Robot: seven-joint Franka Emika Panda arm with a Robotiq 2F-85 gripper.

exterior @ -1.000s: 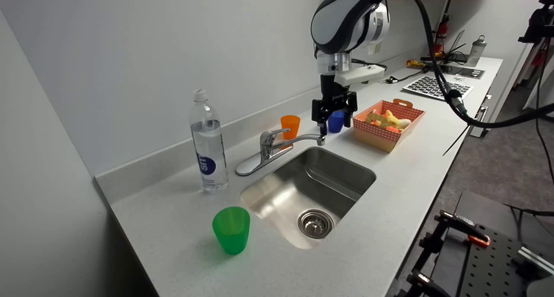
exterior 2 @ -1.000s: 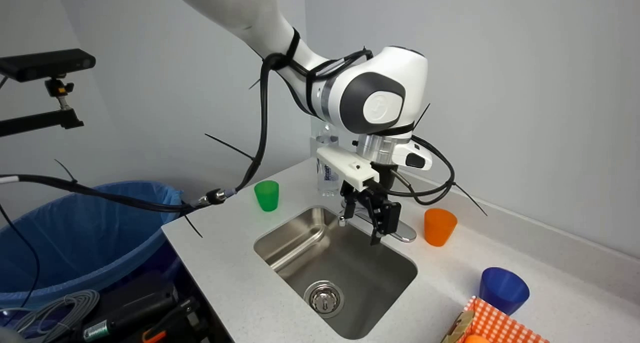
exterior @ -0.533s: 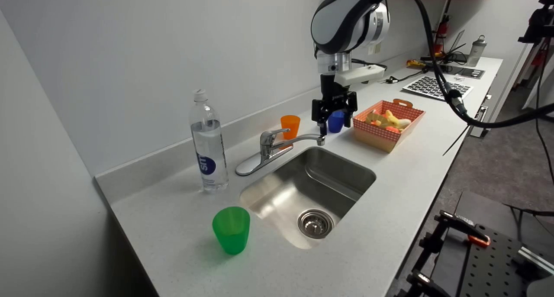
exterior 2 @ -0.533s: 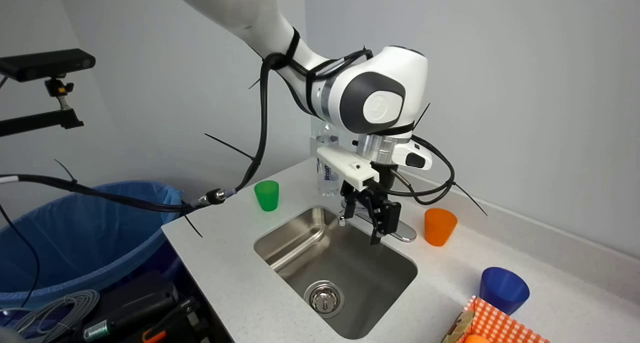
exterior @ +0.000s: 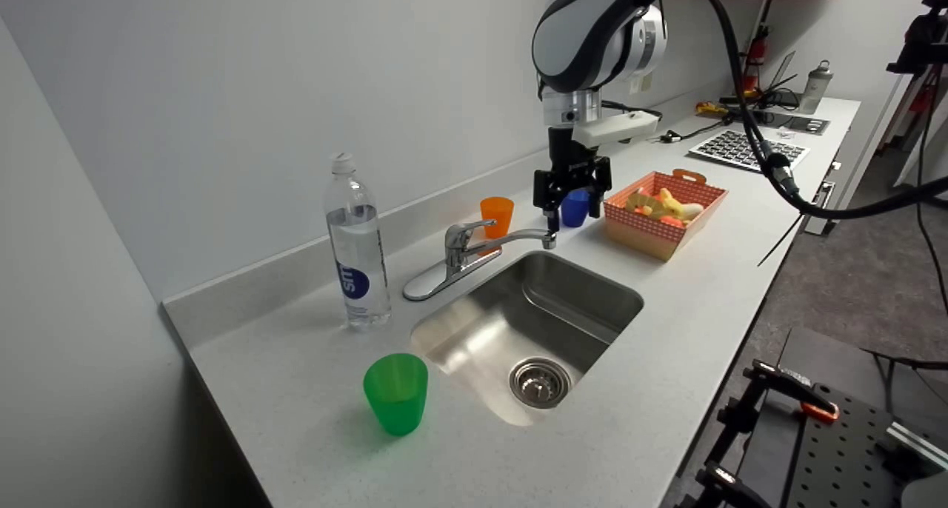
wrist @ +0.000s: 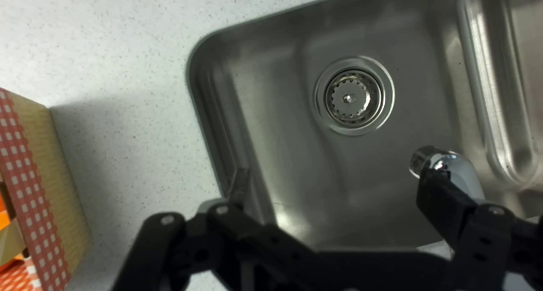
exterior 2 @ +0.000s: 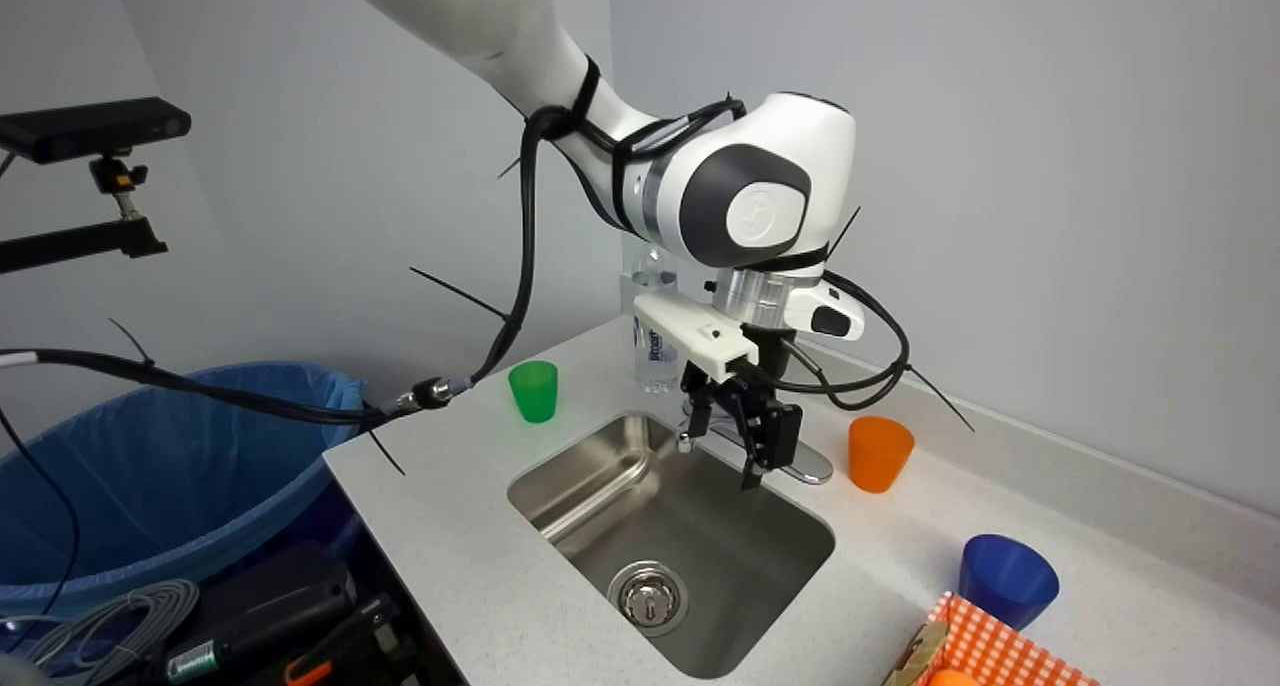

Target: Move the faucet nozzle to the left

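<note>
Nothing visibly moved: the wide-spread black gripper point(wrist: 338, 183), seemingly aligned, should next push the lower-right curved chrome faucet nozzle point(wrist: 460, 170).

You have a slim curved chrome faucet nozzle point(wrist: 463, 172): metal, mirror-glossy, smooth. Your black two-fingered gripper point(wrist: 337, 173) looks matt. The rectangular grey steel sink point(exterior 2: 740, 556) shows you a satin finish; its round metal drain point(wrist: 350, 98) is shinier. White speckled countertop point(wrist: 118, 57): smooth, low sheen. Clear water bottle with blue label point(exterior: 359, 249): glossy plastic. Green tapered cup point(exterior: 397, 395), orange tapered cup point(exterior 2: 880, 454) and blue tapered cup point(exterior 2: 1008, 581): smooth plastic, the green one translucent. Red-and-white checked box point(wrist: 32, 197): papery, its tan side point(wrist: 57, 176) finely ribbed to your eye.
</note>
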